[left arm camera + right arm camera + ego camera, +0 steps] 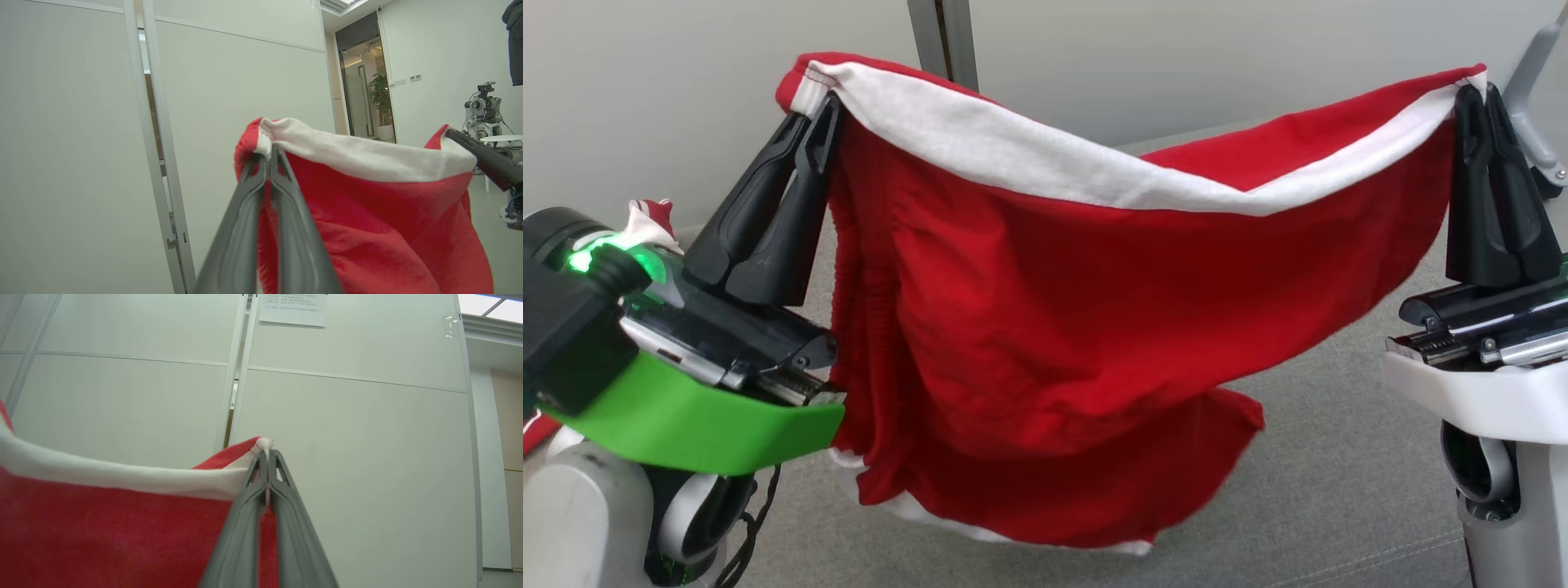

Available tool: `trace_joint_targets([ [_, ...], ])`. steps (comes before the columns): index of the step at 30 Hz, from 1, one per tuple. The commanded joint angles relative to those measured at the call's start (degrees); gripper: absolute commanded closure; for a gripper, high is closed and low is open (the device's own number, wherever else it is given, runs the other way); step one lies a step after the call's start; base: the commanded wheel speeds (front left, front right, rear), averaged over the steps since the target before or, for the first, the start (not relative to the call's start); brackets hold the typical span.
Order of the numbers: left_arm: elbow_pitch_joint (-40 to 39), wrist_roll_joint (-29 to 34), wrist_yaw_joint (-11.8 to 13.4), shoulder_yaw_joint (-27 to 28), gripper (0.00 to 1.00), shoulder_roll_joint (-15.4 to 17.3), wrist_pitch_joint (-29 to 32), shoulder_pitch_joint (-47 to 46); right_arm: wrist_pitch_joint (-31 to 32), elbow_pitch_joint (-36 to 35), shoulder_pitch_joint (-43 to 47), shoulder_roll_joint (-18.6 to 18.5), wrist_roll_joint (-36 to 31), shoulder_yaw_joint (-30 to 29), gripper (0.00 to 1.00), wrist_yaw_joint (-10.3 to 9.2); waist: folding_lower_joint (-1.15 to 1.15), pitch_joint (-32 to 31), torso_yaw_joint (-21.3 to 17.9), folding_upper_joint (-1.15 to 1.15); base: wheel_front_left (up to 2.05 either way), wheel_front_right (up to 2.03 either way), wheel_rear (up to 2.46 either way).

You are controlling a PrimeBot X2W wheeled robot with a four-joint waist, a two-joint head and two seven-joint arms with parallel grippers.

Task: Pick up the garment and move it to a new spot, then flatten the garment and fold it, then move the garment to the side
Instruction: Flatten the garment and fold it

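Above the grey surface [1339, 457], left gripper [818, 110] and right gripper [1474, 98] are clamping the garment [1054, 327] mid-move, likely needing even lowering next.

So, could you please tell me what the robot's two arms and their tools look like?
The left tool and right tool each have two long, tapered black fingers on a black and silver base. The left wrist wears a bright green collar beside a glowing green light, with black cables below; the right has a white housing.
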Motion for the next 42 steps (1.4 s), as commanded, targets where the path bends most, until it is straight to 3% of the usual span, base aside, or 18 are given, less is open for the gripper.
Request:
trace_joint_targets([
  [1, 1.05, -0.84, 0.16, -0.36, 1.0, 0.47, 1.15, -1.04, 0.76, 0.19, 0.88, 0.09, -0.43, -0.47, 1.0, -0.07, 0.0, 1.38, -0.1, 0.0, 0.0, 0.0, 0.0],
  [5, 6.92, -1.85, -0.04, -1.61, 1.0, 0.43, 4.14, -3.96, 1.55, 6.16, -1.65, -0.11, 0.01, -0.9, 1.0, -0.06, 0.0, 5.52, -0.31, 0.0, 0.0, 0.0, 0.0],
  [10, 19.96, -0.8, -1.21, -3.5, 1.0, 0.14, 5.59, -14.78, 0.15, 21.32, -14.0, -1.05, 0.8, 2.01, 1.0, -0.07, 0.0, 11.54, -1.59, 0.0, 0.0, 0.0, 0.0],
  [16, 37.14, 2.98, -1.41, -2.83, 1.0, -2.23, 0.66, -33.51, -1.75, 35.51, -35.09, 1.36, -0.5, 2.85, 1.0, -0.07, 0.0, 17.3, -3.45, 0.0, 0.0, 0.0, 0.0],
  [21, 47.61, 4.76, -1.64, -4.0, 1.0, -4.35, -3.69, -41.82, -2.04, 40.48, -43.42, 3.9, -0.98, 2.05, 1.0, -0.07, 0.0, 22.67, -3.84, 0.0, 0.0, 0.0, 0.0],
  [26, 55.23, 4.06, -2.16, -6.6, 1.0, -6.09, -8.7, -39.21, -2.07, 41.68, -39.42, 4.84, -0.38, 4.07, 1.0, -0.07, 0.0, 27.57, -3.13, 0.0, 0.0, 0.0, 0.0],
  [32, 58.89, 2.28, -2.64, -10.62, 1.0, -7.31, -16.76, -30.48, -2.08, 38.24, -29.84, 5.12, 1.86, 4.16, 1.0, -0.07, 0.0, 28.19, -2.5, 0.0, 0.0, 0.0, 0.0],
  [42, 51.6, -0.75, -2.48, -12.96, 1.0, -6.12, -22.96, -14.61, -2.09, 26.6, -13.27, 5.25, 3.73, 0.05, 1.0, -0.07, 0.0, 21.75, -1.48, 0.0, 0.0, 0.0, 0.0],
])
